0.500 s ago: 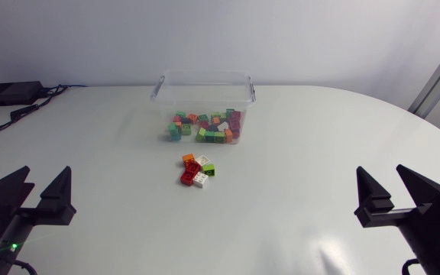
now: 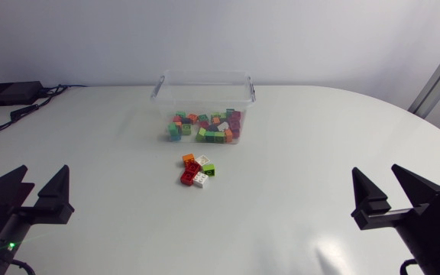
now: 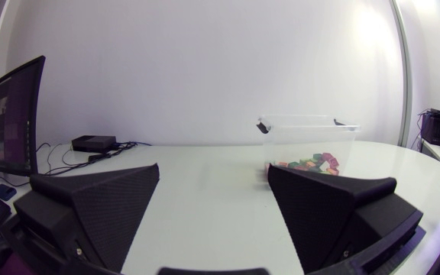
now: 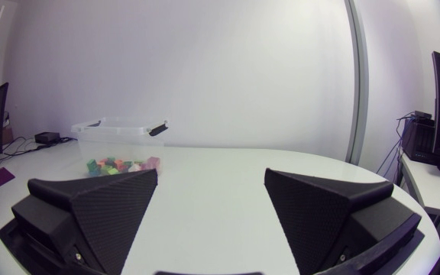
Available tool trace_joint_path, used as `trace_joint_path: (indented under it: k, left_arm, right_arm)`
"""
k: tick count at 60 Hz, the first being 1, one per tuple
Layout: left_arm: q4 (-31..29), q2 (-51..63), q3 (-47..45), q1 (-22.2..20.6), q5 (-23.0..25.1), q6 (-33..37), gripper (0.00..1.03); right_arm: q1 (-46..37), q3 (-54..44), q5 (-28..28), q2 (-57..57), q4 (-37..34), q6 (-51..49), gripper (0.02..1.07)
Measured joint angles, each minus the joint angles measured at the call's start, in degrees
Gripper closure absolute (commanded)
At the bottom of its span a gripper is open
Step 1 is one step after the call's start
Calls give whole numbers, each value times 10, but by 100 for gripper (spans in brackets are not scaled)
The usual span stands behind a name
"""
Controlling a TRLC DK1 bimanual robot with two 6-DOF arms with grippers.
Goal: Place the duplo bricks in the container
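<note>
Overhead, the left pincer (image 2: 44, 171) and right pincer (image 2: 374, 169), both spread wide and empty, have their arms cut off at the edge. The loose bricks (image 2: 196, 169) lie on the counter (image 2: 304, 137) between them, well apart from both and near the container (image 2: 205, 79), which holds more. In the left wrist view the container (image 3: 308, 127) stands far ahead and the loose bricks are too blurred to tell. In the right wrist view the container (image 4: 118, 131) is likewise far ahead.

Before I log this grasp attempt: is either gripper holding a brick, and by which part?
Nothing is held. The left gripper and right gripper are both open and empty; the loose bricks lie far from both, near the container.
</note>
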Motion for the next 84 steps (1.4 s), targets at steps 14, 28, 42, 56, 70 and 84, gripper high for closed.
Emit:
trace_joint_path:
  k: [14,28,42,56,70,84]
  left_arm:
    - [3,208,132,-30,0,-14,4]
    - [-7,474,255,-100,0,-20,5]
    - [-37,650,351,-129,0,-12,6]
    - [-68,802,436,-147,0,78,6]
    - [-147,923,500,-185,41,136,6]
    - [-175,984,549,-167,110,138,8]
  right_arm:
    - [14,96,2,162,22,3,7]
    - [95,235,60,377,19,22,7]
    - [168,358,90,544,-92,47,7]
    - [224,448,80,691,-198,45,7]
    - [272,541,77,859,-241,49,7]
    - [306,646,63,986,-266,72,7]
